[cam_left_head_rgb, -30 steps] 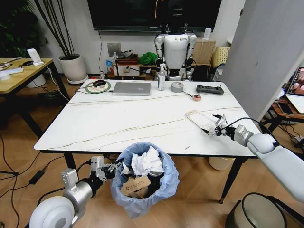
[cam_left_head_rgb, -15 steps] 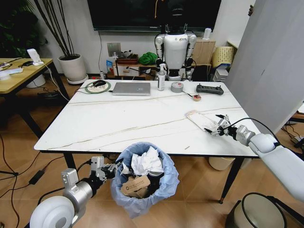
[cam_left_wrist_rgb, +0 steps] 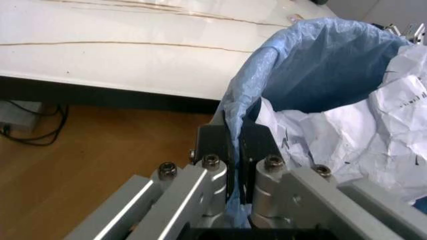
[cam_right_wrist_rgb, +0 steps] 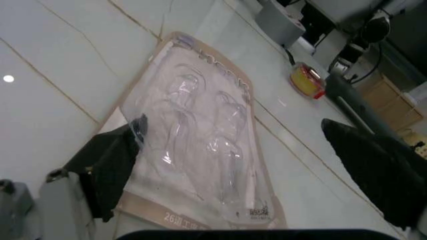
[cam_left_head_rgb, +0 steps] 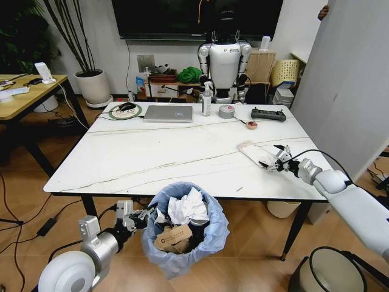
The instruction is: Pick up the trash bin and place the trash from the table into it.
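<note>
The left gripper (cam_left_head_rgb: 144, 215) is unmoved, still clamped on the blue-lined rim of the trash bin (cam_left_head_rgb: 185, 228) held below the table's (cam_left_head_rgb: 152, 155) near edge, full of crumpled paper. At right, the right gripper (cam_left_head_rgb: 275, 164) has shifted slightly, fingers spread around a clear blister pack (cam_right_wrist_rgb: 200, 135) lying flat.

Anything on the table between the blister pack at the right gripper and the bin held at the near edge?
Mostly bare marble on the table; in the head view one tiny scrap lies between the blister pack and the trash bin.
</note>
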